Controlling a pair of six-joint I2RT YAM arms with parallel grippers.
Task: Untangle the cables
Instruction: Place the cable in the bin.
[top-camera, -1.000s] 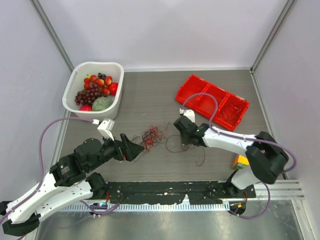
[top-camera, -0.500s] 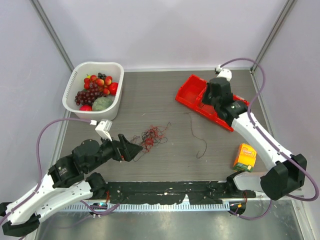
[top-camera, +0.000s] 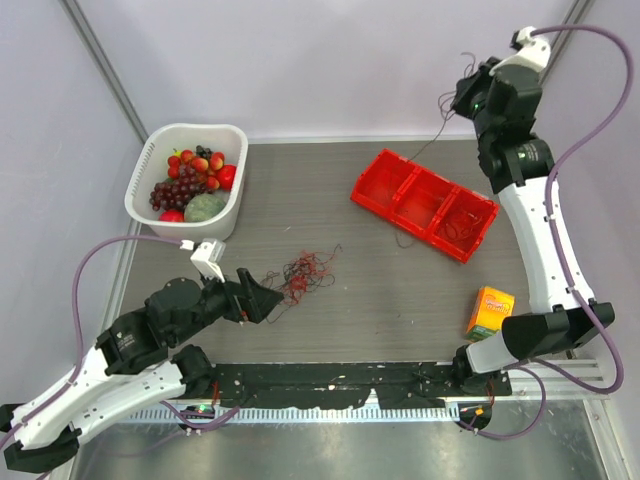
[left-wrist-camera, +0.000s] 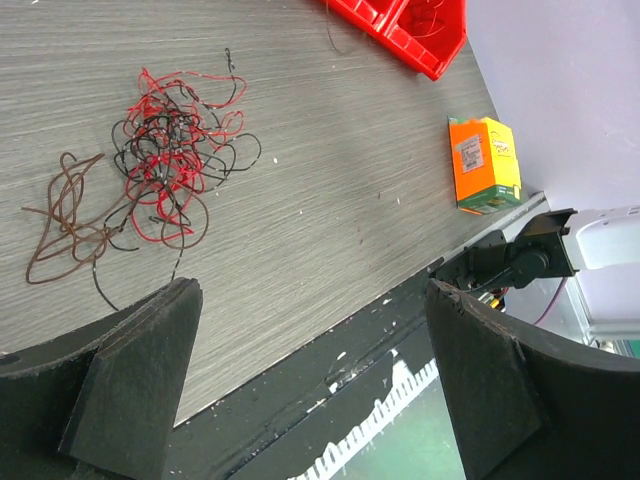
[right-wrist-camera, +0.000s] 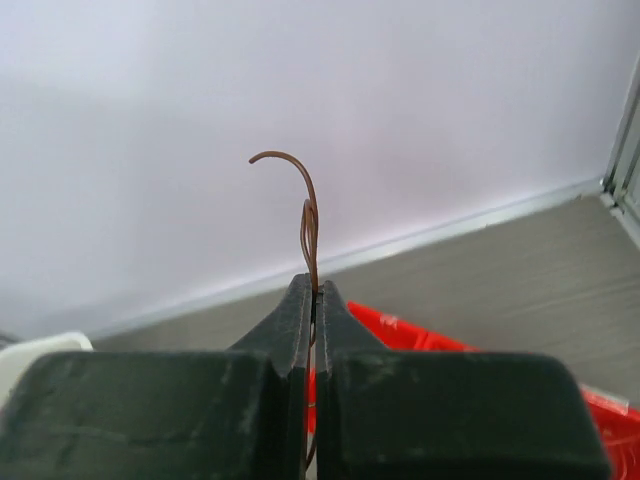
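Note:
The cables (top-camera: 305, 272) lie mid-table as a small tangle of thin red and dark wires, also in the left wrist view (left-wrist-camera: 170, 155). My left gripper (top-camera: 268, 295) is open and empty, just left of the tangle, its fingertips (left-wrist-camera: 140, 390) well above the table. My right gripper (top-camera: 458, 97) is raised high at the back right, shut on a thin brown wire (right-wrist-camera: 311, 225). That wire hangs down (top-camera: 425, 150) toward the red tray (top-camera: 385, 180).
A white basket (top-camera: 232, 140) of fruit stands at the back left. An orange box (top-camera: 489, 311) lies at the right, also in the left wrist view (left-wrist-camera: 484, 165). The red tray has three compartments, the right one holding thin wires (top-camera: 462, 222).
My right gripper has lifted from beside the tangle up and back to the far right, carrying the brown wire off the table and over the red tray. The left arm has barely moved.

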